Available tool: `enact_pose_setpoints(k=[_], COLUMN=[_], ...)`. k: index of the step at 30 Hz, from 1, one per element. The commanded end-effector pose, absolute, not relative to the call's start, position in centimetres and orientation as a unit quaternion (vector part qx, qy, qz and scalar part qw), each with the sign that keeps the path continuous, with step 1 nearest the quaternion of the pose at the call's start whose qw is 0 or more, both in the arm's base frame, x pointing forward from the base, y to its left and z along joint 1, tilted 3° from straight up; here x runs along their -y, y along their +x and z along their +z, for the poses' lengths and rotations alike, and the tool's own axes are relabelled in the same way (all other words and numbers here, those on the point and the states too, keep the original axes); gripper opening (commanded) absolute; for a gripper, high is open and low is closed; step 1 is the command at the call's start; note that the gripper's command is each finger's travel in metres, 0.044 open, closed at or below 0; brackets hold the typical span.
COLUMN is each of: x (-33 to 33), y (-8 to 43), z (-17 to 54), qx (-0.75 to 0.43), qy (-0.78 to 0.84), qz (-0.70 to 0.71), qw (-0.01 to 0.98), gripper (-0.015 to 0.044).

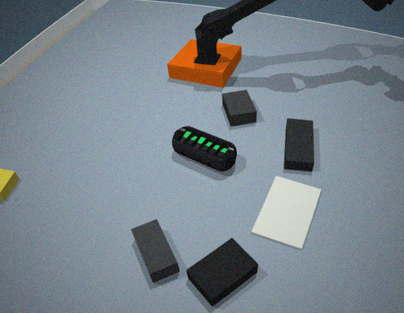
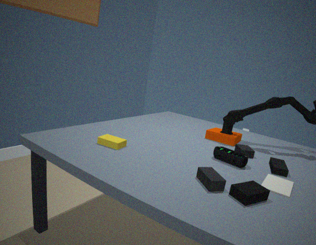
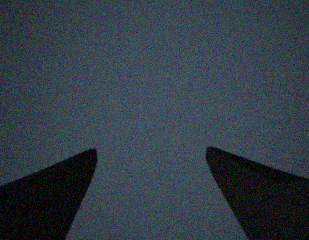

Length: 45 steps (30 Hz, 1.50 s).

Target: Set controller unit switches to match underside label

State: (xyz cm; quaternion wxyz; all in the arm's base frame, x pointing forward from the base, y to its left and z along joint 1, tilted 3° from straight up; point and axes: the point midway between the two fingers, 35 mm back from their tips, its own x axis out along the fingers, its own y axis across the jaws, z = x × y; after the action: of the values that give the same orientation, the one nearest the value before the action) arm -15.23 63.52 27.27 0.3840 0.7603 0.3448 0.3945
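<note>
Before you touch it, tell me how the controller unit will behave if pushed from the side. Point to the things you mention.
The controller unit [image 1: 204, 153] [image 2: 229, 157] may rock or roll sideways, since its long sides and ends look rounded. It should stay stiff, as its body looks like one solid block. A push near one end would probably swivel it, given its long, narrow shape.

So the flat counter with straight edges and corners [image 1: 94, 188] [image 2: 152, 163] is plain grey-blue. Toward its far edge there's a bright orange boxy base [image 1: 195, 75] [image 2: 218, 137]. Nearer the left edge, a solid yellow rectangular block [image 1: 2, 185] [image 2: 110, 141]. The rounded dark controller unit [image 1: 203, 155] [image 2: 230, 157] has a row of green patches and white lettering, pretty neat. The thin rectangular sheet [image 1: 286, 212] [image 2: 278, 185] is plain off-white.
</note>
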Motion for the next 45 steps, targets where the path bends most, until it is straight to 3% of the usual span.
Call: enact_pose_setpoints(k=[1, 5, 15, 31, 45], x=[-63.5, -64.0, -68.3, -64.7, -50.9], y=[-15.2, -14.2, -0.2, 23.7, 39.7], z=[27.3, 27.1, 23.3, 14.4, 5.9], qx=[-0.345, -0.337, -0.255, -0.235, -0.346], qy=[0.76, 0.75, 0.575, 0.226, -0.127], qz=[0.394, 0.4, 0.421, 0.354, 0.308], qw=[0.384, 0.406, 0.653, 0.877, 0.877], gripper=[0.0374, 0.0269, 0.0006, 0.0, 0.0])
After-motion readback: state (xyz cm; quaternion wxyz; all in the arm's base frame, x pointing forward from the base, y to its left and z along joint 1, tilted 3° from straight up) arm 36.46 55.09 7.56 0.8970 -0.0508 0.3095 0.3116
